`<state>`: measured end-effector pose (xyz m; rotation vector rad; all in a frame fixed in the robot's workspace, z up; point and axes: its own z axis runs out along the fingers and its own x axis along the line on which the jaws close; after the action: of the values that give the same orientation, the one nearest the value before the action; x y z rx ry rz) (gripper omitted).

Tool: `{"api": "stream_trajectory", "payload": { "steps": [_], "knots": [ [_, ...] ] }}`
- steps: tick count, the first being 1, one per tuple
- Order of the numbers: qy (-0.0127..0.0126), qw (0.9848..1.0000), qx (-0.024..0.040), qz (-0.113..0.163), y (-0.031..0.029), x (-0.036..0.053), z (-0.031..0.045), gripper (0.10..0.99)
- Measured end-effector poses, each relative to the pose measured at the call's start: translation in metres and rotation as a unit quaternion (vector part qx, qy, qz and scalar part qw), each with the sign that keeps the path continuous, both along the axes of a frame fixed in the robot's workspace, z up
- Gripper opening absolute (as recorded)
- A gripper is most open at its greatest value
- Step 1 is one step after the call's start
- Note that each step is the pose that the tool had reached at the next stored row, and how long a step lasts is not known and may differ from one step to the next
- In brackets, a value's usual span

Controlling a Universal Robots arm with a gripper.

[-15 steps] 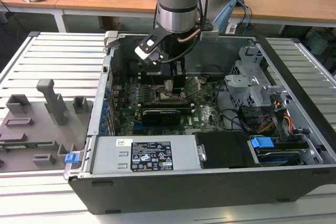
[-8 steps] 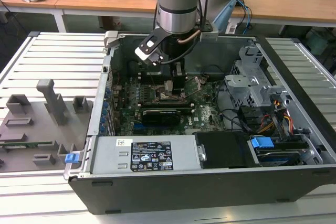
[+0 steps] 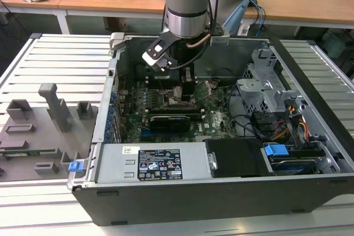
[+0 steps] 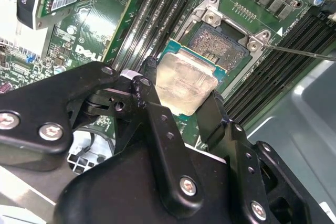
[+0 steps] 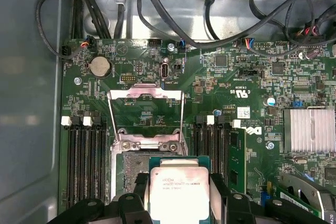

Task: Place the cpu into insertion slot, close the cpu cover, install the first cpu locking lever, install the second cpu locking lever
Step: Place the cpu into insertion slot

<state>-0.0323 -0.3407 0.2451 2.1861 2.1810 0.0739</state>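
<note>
Exterior view's left: grey fixture tray point(image 3: 33, 131) on the table, well apart from the work. Beside it is the open computer case point(image 3: 105, 120), and I am reaching down into its middle.

My gripper point(image 4: 179, 92) is clamped on the cpu point(image 5: 179, 191), one finger on each of two opposite edges, metal top facing the camera. The chip hangs over the near part of the insertion slot point(image 5: 130, 162) and is not seated. In the second wrist view it looks skewed against the slot's rim. The cpu cover point(image 5: 145, 94) stands swung open on the far side, so the contacts are bare.

Risks:
- The hold is on the edges only; a slip drops the chip.
- A skewed landing puts a corner on the contacts and bends them.
- My fingers pass close to the memory slots point(image 5: 84, 166) flanking the slot; a snag would twist the chip.

Exterior view's right: drive cage point(image 3: 265, 87), apart from the gripper.
</note>
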Motion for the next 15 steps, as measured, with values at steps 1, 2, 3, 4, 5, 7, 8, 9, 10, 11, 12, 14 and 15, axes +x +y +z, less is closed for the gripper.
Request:
{"api": "stream_trajectory", "payload": {
  "steps": [1,2,3,4,5,7,8,9,10,11,12,14,15],
  "knots": [
    [0.0000,1.0000,0.0000,0.000,0.0000,0.0000,-0.0005,0.541],
    [0.0000,1.0000,0.0000,0.000,0.0000,0.0000,-0.0010,0.541],
    [0.0000,1.0000,0.0000,0.000,0.0000,0.0000,-0.0013,0.541],
    [0.0000,1.0000,0.0000,0.000,0.0000,0.0000,-0.0018,0.541],
    [0.0000,1.0000,0.0000,0.000,0.0000,0.0000,-0.0022,0.541],
    [0.0000,1.0000,0.0000,0.000,0.0000,0.0000,-0.0026,0.541],
    [0.0000,1.0000,0.0000,0.000,0.0000,0.0000,-0.0029,0.541],
    [0.0000,1.0000,0.0000,0.000,0.0000,0.0000,-0.0031,0.541],
    [0.0000,1.0000,0.0000,0.000,0.0000,0.0000,-0.0033,0.541],
    [0.0000,1.0000,0.0000,0.000,0.0000,0.0000,-0.0036,0.541],
    [0.0000,1.0000,0.0000,0.000,0.0000,0.0000,-0.0040,0.541],
    [0.0000,1.0000,0.0000,0.000,0.0000,0.0000,-0.0048,0.541],
    [0.0000,1.0000,0.0000,0.000,0.0001,0.0000,-0.0051,0.541]
  ]
}}
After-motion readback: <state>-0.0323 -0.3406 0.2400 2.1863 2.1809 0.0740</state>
